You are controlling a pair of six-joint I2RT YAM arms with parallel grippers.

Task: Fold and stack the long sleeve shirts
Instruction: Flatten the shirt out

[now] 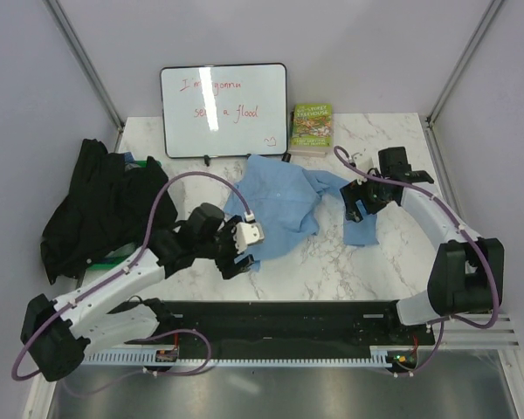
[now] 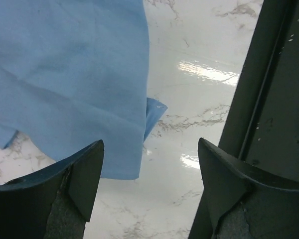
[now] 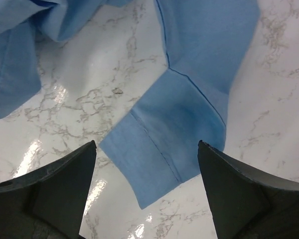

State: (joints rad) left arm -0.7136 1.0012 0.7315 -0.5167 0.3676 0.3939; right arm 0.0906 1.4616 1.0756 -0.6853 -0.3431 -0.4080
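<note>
The light blue long sleeve shirt (image 1: 284,205) lies crumpled in the middle of the marble table, one sleeve trailing right to its cuff (image 1: 360,231). The black long sleeve shirt (image 1: 96,209) is heaped at the left edge. My left gripper (image 1: 238,255) hovers open over the blue shirt's near left corner; in the left wrist view the hem (image 2: 70,84) reaches in between the fingers (image 2: 84,174), and the gripper (image 2: 149,144) holds nothing. My right gripper (image 1: 360,205) stands open above the sleeve; the cuff (image 3: 164,144) lies flat between its spread fingertips, the gripper (image 3: 147,144) apart from it.
A whiteboard (image 1: 224,110) with red writing leans against the back wall, and a green-covered book (image 1: 312,128) stands beside it. A black strip (image 1: 279,319) runs along the table's near edge, also seen in the left wrist view as a dark rail (image 2: 274,99). Something green (image 1: 113,255) shows under the black shirt.
</note>
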